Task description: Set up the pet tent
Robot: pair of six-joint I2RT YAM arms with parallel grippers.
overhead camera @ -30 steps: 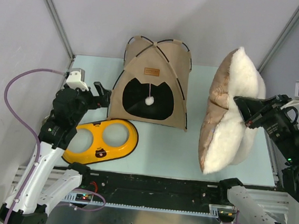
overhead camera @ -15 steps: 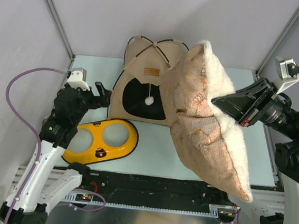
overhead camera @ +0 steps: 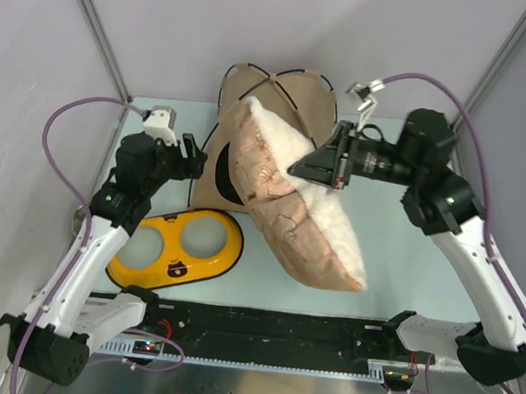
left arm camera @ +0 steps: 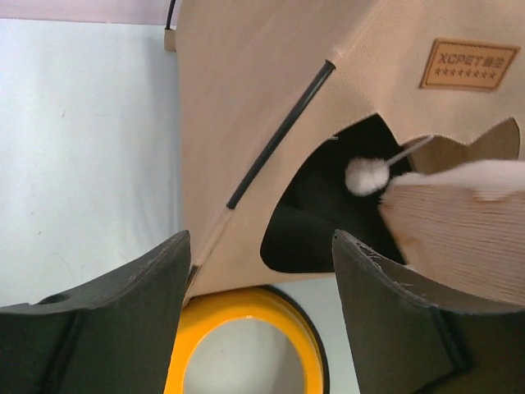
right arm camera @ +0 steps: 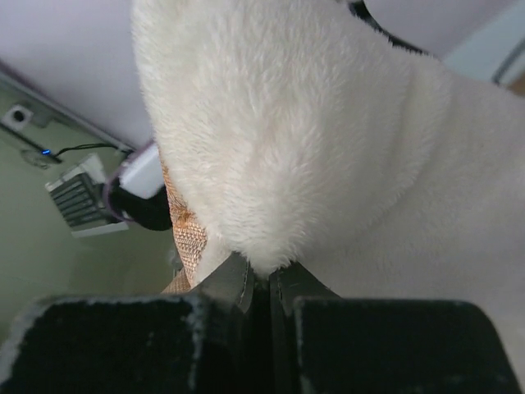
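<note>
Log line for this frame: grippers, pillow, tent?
left gripper: open, empty, facing tent | right gripper: shut on pillow | pillow: lifted, corner at tent opening | feeder: beside tent, untouched

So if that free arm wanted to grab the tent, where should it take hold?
Probably the fabric rim on the left of the pet tent doorway, coming from the front-left, where the open left gripper faces it. One finger could go inside the opening and one outside. The sloped walls look too broad to pinch, and the fluffy pillow held by the right gripper covers the doorway's right side.
</note>
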